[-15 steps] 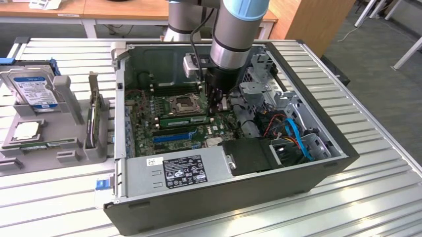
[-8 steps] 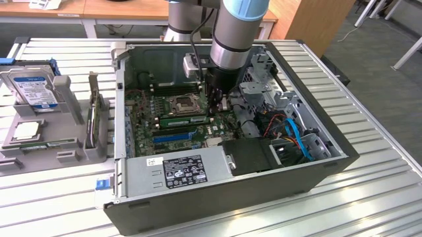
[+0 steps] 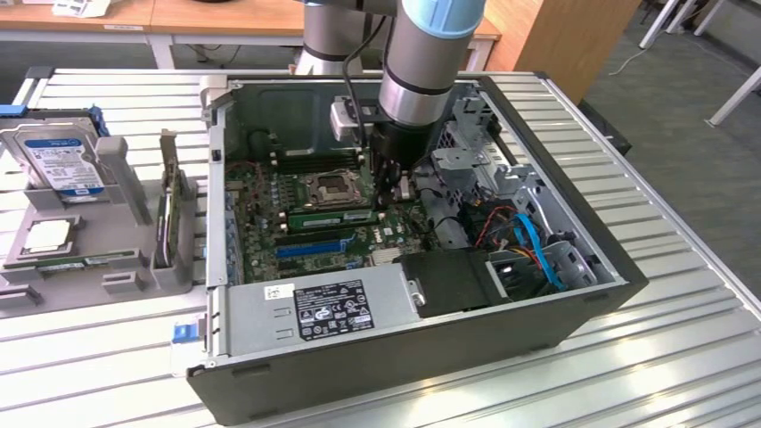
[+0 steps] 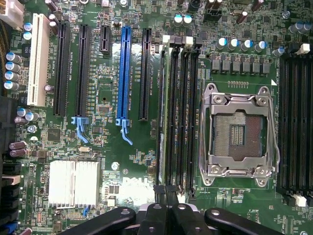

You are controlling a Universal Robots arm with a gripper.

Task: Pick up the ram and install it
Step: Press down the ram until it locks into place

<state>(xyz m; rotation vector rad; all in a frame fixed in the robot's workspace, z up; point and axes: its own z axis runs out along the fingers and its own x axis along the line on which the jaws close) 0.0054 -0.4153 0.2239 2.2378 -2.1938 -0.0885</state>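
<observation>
The ram (image 3: 333, 217) is a thin green stick standing on edge in a memory slot of the motherboard, inside the open computer case (image 3: 594, 267). In the wrist view the ram (image 4: 161, 122) shows edge-on in the slot nearest the long black expansion slots. My gripper (image 3: 389, 198) reaches down into the case at one end of the stick. Its two black fingers (image 4: 159, 192) are pressed together right over that end, with nothing visibly between them. Whether they touch the stick I cannot tell.
The CPU socket (image 4: 239, 129) lies beside the memory slots, with a blue expansion slot (image 4: 124, 73) and a silver heatsink (image 4: 73, 181) on the other side. The power supply (image 3: 333, 308) and blue cables (image 3: 541, 250) crowd the case. A grey parts holder (image 3: 84, 259) with a hard drive (image 3: 60, 156) stands at the exterior view's left.
</observation>
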